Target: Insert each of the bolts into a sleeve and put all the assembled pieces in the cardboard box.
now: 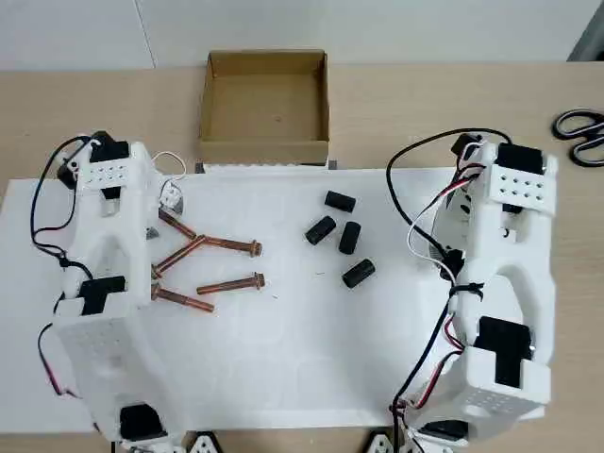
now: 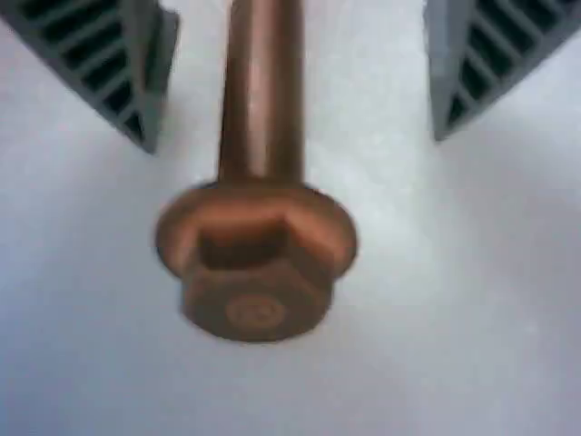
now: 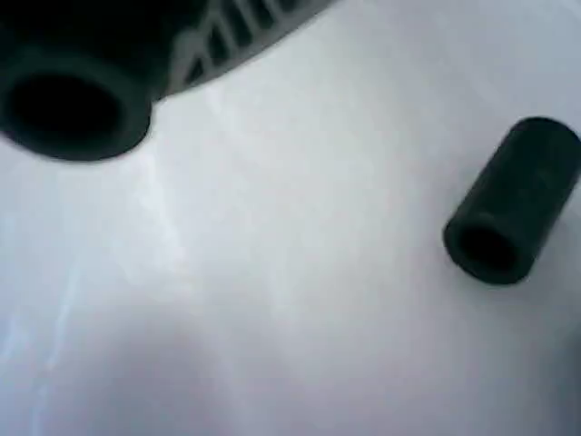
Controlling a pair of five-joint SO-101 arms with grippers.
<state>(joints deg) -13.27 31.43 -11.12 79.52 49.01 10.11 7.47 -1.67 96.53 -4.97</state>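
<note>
The left gripper is seen spread open astride a copper bolt, apparently so that the shank can be clamped; nothing is gripped. In the high view this straddle is hidden under the arm at left, while four sleeves are shown centre-right and the cardboard box at upper centre. The right gripper cannot be judged open or closed.

A pale wooden worktop carries a large white sheet that covers its middle and near part. A pair of scissors with dark handles lies on the bare wood at the right edge, off the sheet. A white wall rises behind the worktop's far edge.
</note>
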